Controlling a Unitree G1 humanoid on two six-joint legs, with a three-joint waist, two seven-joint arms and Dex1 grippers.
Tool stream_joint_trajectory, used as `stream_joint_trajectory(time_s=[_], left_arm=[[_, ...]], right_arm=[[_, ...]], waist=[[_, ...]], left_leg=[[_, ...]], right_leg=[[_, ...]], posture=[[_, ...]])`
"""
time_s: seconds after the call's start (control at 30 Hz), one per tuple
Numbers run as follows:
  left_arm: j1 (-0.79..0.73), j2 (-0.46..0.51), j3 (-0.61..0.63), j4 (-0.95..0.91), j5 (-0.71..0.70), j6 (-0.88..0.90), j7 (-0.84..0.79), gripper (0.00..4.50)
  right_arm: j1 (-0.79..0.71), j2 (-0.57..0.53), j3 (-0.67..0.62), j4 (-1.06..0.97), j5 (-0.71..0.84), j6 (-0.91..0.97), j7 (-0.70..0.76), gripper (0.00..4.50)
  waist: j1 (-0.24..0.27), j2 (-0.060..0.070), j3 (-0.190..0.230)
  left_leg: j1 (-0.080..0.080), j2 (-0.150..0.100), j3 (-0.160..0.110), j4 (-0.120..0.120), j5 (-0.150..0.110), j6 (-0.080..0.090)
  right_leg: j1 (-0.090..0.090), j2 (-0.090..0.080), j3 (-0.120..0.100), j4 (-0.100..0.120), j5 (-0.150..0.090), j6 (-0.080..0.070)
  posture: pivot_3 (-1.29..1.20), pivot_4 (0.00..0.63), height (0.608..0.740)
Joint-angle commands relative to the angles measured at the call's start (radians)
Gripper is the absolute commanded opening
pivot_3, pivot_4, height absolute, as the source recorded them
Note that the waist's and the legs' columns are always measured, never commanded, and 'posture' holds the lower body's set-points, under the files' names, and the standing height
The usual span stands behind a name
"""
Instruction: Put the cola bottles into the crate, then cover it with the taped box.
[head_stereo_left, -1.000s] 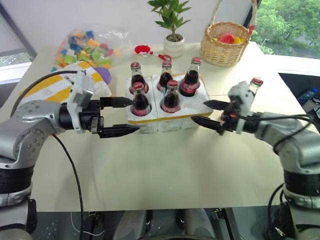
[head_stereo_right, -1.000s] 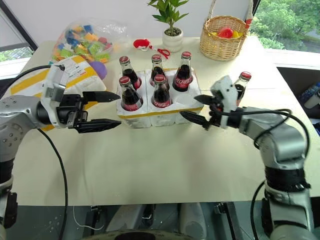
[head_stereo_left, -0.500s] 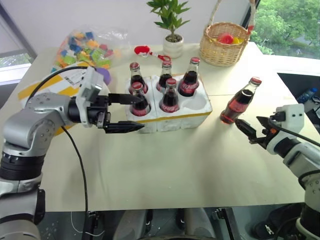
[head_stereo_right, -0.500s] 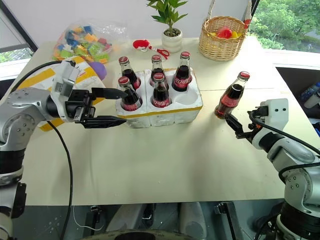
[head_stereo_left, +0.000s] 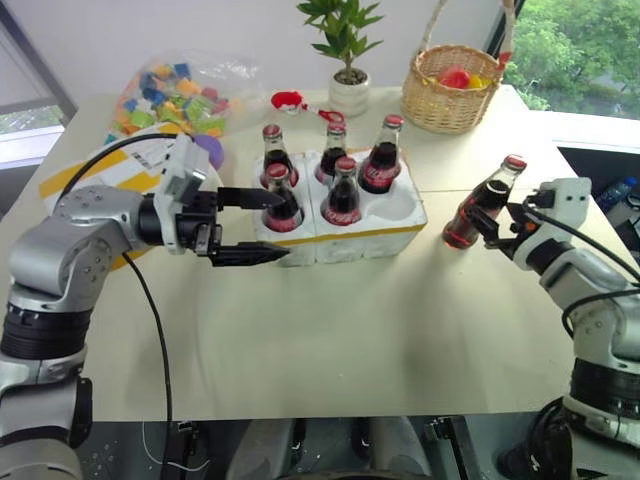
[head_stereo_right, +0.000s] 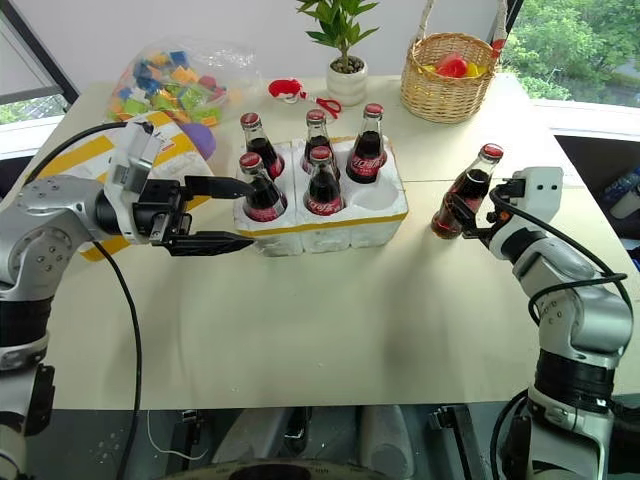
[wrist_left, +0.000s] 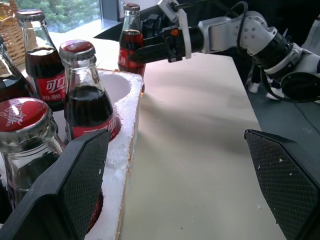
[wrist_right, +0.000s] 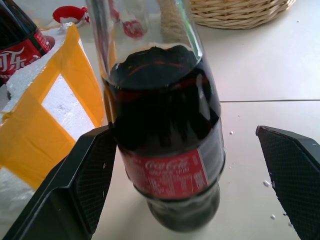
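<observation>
The crate (head_stereo_left: 345, 238), a low white foam tray with a yellow band, sits mid-table. Several cola bottles (head_stereo_left: 343, 192) stand in its wells, and the front right well (head_stereo_left: 396, 206) is empty. One more cola bottle (head_stereo_left: 480, 205) stands on the table to the crate's right. My right gripper (head_stereo_right: 466, 214) is open, its fingers (wrist_right: 90, 180) on either side of that bottle's body (wrist_right: 167, 150). My left gripper (head_stereo_left: 285, 225) is open at the crate's front left corner, holding nothing. The taped box (head_stereo_left: 110, 178) lies at the left, behind my left arm.
At the back stand a woven basket (head_stereo_left: 450, 88), a small potted plant (head_stereo_left: 347, 70) and a bag of coloured blocks (head_stereo_left: 175, 92). A red item (head_stereo_left: 290, 100) lies beside the plant. The table's front half is bare, and its right edge is close behind my right arm.
My right gripper swung away from the crate's right side, out to the right, then moved in around the loose bottle. The left gripper stayed put.
</observation>
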Motion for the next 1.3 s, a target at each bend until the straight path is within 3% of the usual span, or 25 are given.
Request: stream_joint_trajectory(time_s=[0.03, 0.13, 0.23, 0.3, 0.47, 0.73, 1.3], left_arm=[[-0.005, 0.016, 0.039, -0.04, -0.019, 0.008, 0.012, 4.5], [-0.004, 0.019, 0.045, -0.052, -0.025, 0.018, 0.021, 4.5], [-0.002, 0.025, 0.052, -0.061, -0.028, 0.025, 0.029, 4.5], [0.001, 0.029, 0.058, -0.066, -0.034, 0.03, 0.034, 4.5], [0.018, 0.035, 0.069, -0.078, -0.039, 0.034, 0.043, 4.5], [0.016, 0.033, 0.065, -0.076, -0.042, 0.032, 0.052, 4.5], [0.034, 0.031, 0.081, -0.088, -0.044, 0.023, 0.073, 4.5]], right_arm=[[-0.043, -0.01, 0.018, 0.061, -0.022, -0.068, 0.02, 4.46], [-0.07, -0.001, 0.043, 0.125, -0.035, -0.108, 0.03, 4.46], [-0.076, 0.009, 0.044, 0.128, -0.024, -0.134, 0.037, 3.62], [-0.063, 0.007, 0.044, 0.083, -0.005, -0.144, 0.062, 2.78], [-0.084, -0.01, -0.004, -0.001, 0.067, -0.143, 0.086, 2.83], [-0.266, 0.003, 0.011, -0.106, 0.266, -0.058, 0.1, 2.83], [-0.237, -0.028, 0.305, -0.025, 0.088, -0.079, 0.216, 2.83]], waist=[[0.0, 0.0, 0.0], [-0.001, 0.0, 0.0], [0.0, 0.0, 0.0], [0.0, 0.0, 0.0], [-0.001, 0.002, 0.001], [-0.007, 0.002, 0.001], [-0.002, 0.001, 0.001]], left_leg=[[0.0, 0.0, 0.0, 0.0, 0.0, 0.0], [0.0, 0.0, 0.0, 0.0, 0.0, 0.0], [0.0, 0.0, 0.0, 0.0, 0.0, 0.0], [0.0, 0.0, 0.0, 0.0, 0.0, 0.0], [0.0, 0.0, 0.0, 0.0, 0.0, 0.0], [0.0, 0.0, 0.0, -0.001, 0.0, 0.0], [-0.001, -0.001, 0.0, 0.0, 0.0, 0.0]], right_leg=[[0.0, 0.0, 0.0, 0.0, 0.0, 0.0], [0.0, 0.0, 0.0, 0.0, 0.0, 0.0], [0.0, 0.0, 0.0, 0.0, 0.0, 0.0], [0.0, 0.0, 0.0, 0.0, 0.0, 0.0], [0.0, 0.0, 0.0, 0.0, 0.0, 0.0], [-0.002, 0.0, 0.0, 0.001, 0.0, 0.0], [-0.001, 0.0, 0.0, 0.0, 0.0, 0.0]], posture=[[0.0, 0.15, 0.732], [0.0, 0.15, 0.732], [0.0, 0.15, 0.732], [0.0, 0.15, 0.732], [0.0, 0.15, 0.732], [0.0, 0.15, 0.732], [0.0, 0.15, 0.732]])
